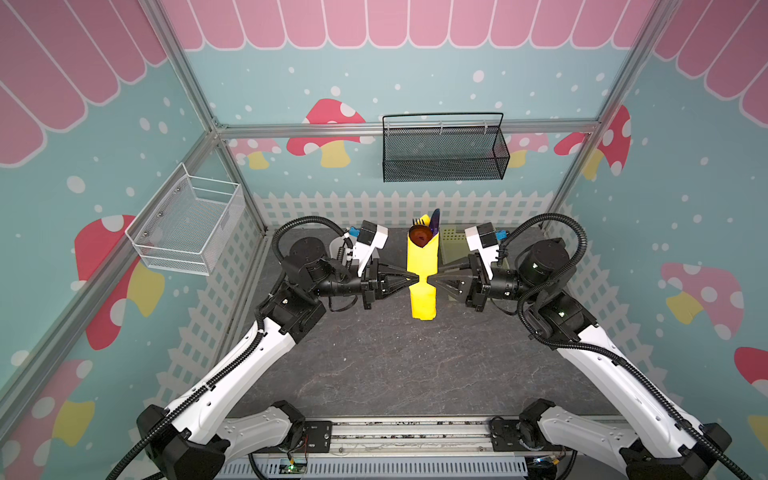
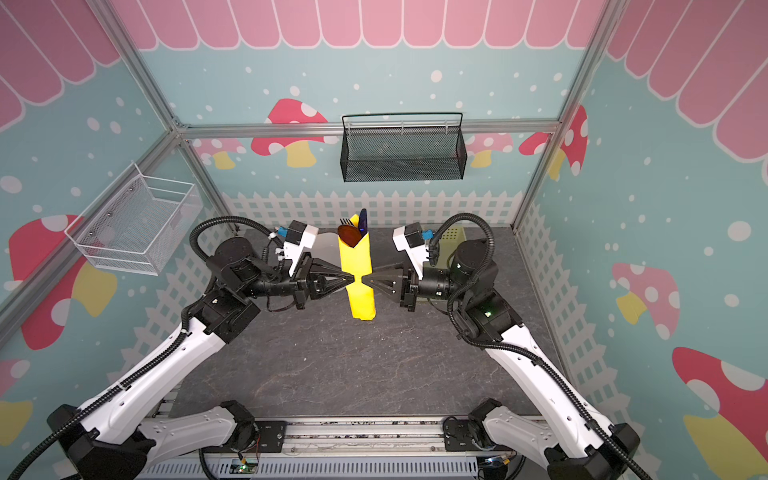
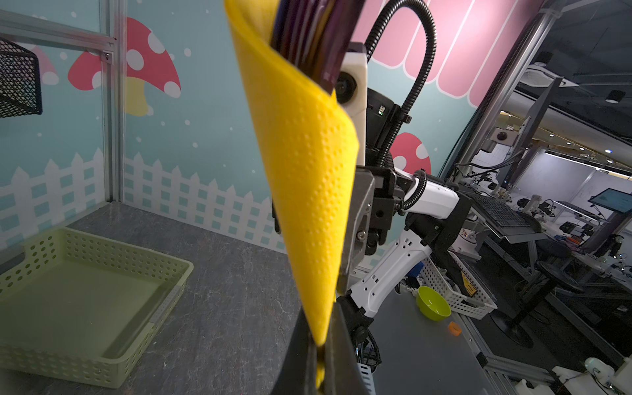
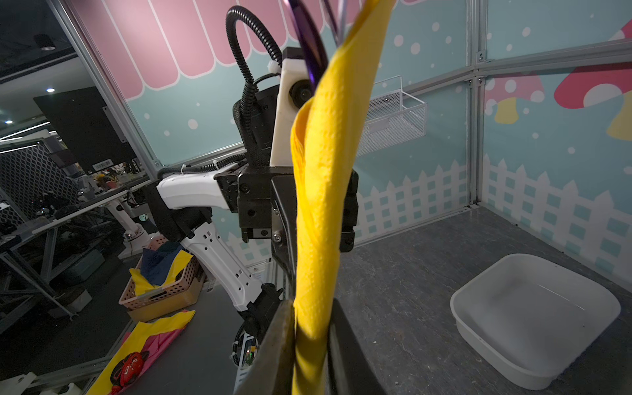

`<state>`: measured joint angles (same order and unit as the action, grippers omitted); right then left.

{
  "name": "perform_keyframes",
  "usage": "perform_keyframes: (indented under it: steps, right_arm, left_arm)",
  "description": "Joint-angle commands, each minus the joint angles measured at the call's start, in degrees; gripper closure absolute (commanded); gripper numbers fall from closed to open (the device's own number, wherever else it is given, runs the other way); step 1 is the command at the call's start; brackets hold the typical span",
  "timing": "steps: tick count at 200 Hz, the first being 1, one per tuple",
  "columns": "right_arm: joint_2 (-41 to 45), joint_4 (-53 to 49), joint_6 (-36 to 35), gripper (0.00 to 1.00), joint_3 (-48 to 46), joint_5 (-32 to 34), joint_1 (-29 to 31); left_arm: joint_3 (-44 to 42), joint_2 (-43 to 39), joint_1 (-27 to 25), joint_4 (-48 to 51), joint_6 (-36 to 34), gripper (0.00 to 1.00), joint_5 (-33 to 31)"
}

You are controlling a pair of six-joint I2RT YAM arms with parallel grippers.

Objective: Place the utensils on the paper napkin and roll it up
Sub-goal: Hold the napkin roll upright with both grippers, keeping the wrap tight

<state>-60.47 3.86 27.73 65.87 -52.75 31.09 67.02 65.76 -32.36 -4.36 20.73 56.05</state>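
Two grippers meet at the centre of both top views, one reaching in from each side onto a single yellow roll. The paper napkin [image 1: 422, 259] is already wound into a narrow tube running up the middle of the frame; its waist is visibly nipped in where the tips overlap it. The left gripper [image 1: 415, 277] is clamped on the roll's left edge; in the left wrist view the jaws are closed flat on the yellow paper. The right gripper [image 1: 431, 279] is still part open around the opposite edge; in the right wrist view its jaws flank the roll closely. From the upper end of the tube protrude the fork [image 1: 416, 221] tines, the round bowl of the spoon [image 1: 419, 237] and the violet tip of the knife [image 1: 435, 217]; their handles are hidden inside. The wrist views suggest the bundle is held above the dark tabletop [image 1: 395, 365]; whether its lower end touches cannot be told. A pale green perforated basket [image 1: 454, 243] sits just right of the roll's upper end. Judged progress: placing and rolling appear complete; what seems left is setting the bundle down and letting go; the loose outer fold could unwind on release.
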Motion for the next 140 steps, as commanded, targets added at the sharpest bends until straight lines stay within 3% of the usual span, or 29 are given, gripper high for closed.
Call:
perform_keyframes:
  steps: [1,42,81,140]
  right_arm:
    - [0.5,0.0,-0.8,0.85,0.7,-0.5,-0.2]
    - [-0.2,0.2,-0.8,0.89,1.2,-1.0,-0.3]
    - [-0.3,0.2,-0.8,0.79,1.1,-1.0,-0.3]
    - [-2.0,1.5,-0.2,0.79,1.4,-2.6,-0.3]
  left_arm:
    - [0.9,-1.2,0.4,-0.9,-1.4,1.00,-0.7]
    - [0.9,-0.7,0.4,-1.0,-1.3,1.00,-0.7]
    - [0.9,-0.5,0.4,-1.0,-1.2,1.00,-0.8]
    - [1.0,0.6,0.4,-2.8,0.0,1.00,0.0]
